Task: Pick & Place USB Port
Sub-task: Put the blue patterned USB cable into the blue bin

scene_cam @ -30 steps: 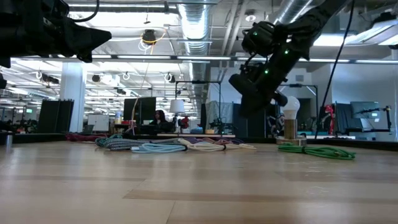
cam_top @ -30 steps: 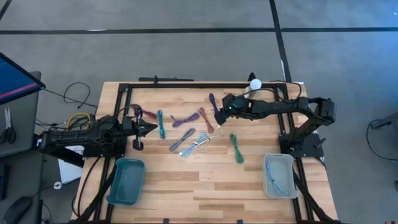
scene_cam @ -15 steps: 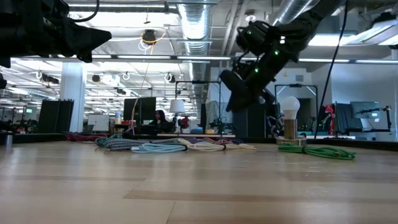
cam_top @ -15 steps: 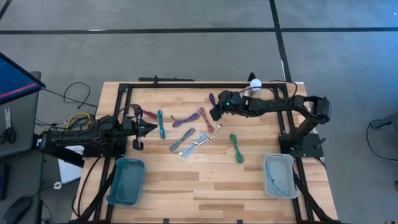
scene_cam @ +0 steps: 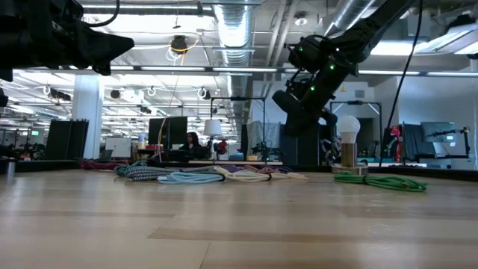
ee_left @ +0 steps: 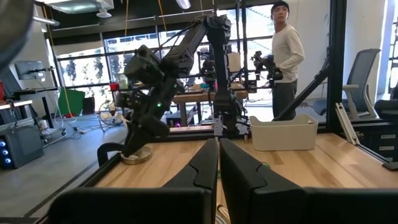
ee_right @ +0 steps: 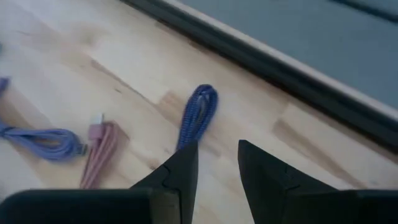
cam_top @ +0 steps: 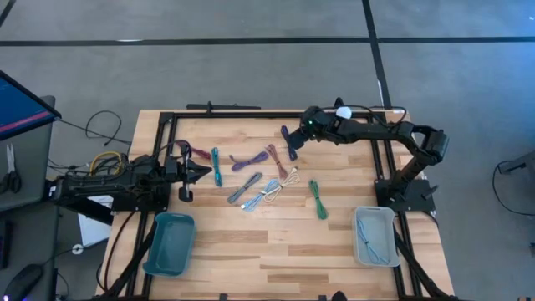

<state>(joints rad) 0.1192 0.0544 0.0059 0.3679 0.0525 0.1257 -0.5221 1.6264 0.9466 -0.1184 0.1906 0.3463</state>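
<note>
Several bundled USB cables lie on the wooden table: a dark blue one [cam_top: 287, 138] [ee_right: 198, 115], a pink one [cam_top: 276, 159] [ee_right: 102, 146], a purple one [cam_top: 244, 161] [ee_right: 43, 140], plus teal [cam_top: 216, 165], grey [cam_top: 242, 188], light blue [cam_top: 263, 194], cream [cam_top: 288, 180] and green [cam_top: 318, 199] ones. My right gripper [cam_top: 296, 144] [ee_right: 217, 162] hovers open above the table, just short of the dark blue cable, touching nothing. My left gripper [cam_top: 197, 171] [ee_left: 219, 163] waits shut near the table's left side.
A teal bin [cam_top: 170, 242] sits at the near left. A pale grey bin [cam_top: 374, 237] at the near right holds a blue cable. A white bulb on a stand [cam_top: 343, 111] [scene_cam: 348, 142] is at the far edge beside my right arm. A person stands beyond the table [ee_left: 286, 56].
My right gripper has moved toward the table's far edge, from above the cream and pink cables to beside the dark blue cable, staying above the table. No cable has moved.
</note>
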